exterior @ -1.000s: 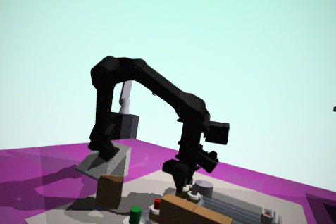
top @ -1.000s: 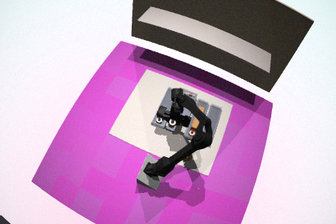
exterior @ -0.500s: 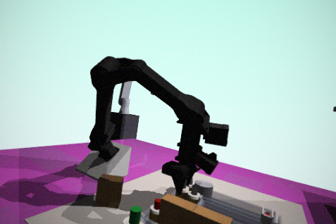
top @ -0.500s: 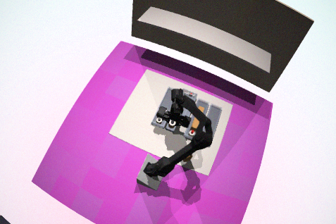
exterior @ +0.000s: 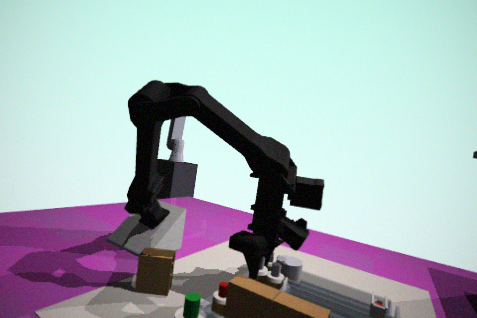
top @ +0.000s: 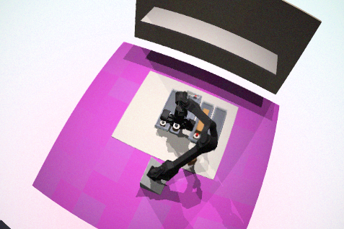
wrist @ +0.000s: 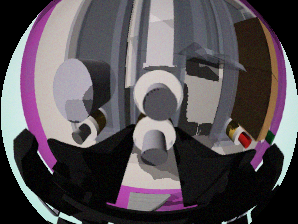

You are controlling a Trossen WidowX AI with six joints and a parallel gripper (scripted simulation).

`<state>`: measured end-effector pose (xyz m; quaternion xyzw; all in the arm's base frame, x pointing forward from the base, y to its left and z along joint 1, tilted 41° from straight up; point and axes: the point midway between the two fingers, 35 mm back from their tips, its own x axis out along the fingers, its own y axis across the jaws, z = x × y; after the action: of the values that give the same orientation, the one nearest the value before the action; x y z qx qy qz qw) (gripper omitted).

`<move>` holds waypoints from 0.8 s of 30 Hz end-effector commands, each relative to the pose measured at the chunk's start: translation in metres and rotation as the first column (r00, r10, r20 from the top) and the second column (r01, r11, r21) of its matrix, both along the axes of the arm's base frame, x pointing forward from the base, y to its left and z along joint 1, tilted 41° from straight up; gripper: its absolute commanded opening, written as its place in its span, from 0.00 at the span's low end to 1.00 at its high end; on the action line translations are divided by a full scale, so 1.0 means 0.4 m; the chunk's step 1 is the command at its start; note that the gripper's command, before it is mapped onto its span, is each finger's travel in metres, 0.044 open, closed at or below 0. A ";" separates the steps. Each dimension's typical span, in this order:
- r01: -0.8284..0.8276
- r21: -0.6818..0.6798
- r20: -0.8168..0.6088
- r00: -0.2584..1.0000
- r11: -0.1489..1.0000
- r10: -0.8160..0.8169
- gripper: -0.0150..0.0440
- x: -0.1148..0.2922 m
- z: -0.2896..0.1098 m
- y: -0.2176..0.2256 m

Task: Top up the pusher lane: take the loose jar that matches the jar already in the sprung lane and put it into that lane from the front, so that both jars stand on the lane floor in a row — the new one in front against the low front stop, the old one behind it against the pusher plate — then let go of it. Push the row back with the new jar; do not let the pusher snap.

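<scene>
floor: magenta checkered [top: 82,151] | mat: cream [top: 140,108] | backdrop: pale

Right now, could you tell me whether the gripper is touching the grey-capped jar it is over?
Touching. In the wrist view the gripper is closed around the grey-capped jar, with the dark fingers pressed against both its sides and no gap visible.
</scene>
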<state>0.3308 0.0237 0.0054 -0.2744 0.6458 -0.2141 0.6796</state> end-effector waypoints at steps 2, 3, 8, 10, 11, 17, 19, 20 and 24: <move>-0.006 -0.006 0.009 1.000 1.000 0.006 0.25 0.006 -0.001 -0.003; -0.006 -0.006 0.009 1.000 1.000 0.006 0.25 0.005 -0.002 -0.004; -0.006 -0.006 0.009 1.000 1.000 0.006 0.25 0.003 -0.003 -0.005; -0.006 -0.006 0.009 1.000 1.000 0.006 0.25 0.002 -0.003 -0.005; -0.006 -0.006 0.009 1.000 1.000 0.006 0.25 0.002 -0.003 -0.005; -0.006 -0.006 0.009 1.000 1.000 0.006 0.25 -0.001 -0.003 -0.005; -0.006 -0.006 0.009 1.000 1.000 0.006 0.25 -0.001 -0.003 -0.005; -0.006 -0.006 0.009 1.000 1.000 0.006 0.25 -0.002 -0.003 -0.005; -0.006 -0.006 0.009 1.000 1.000 0.006 0.25 -0.003 -0.003 -0.005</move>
<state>0.3277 0.0219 0.0034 -0.2756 0.6457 -0.2138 0.6793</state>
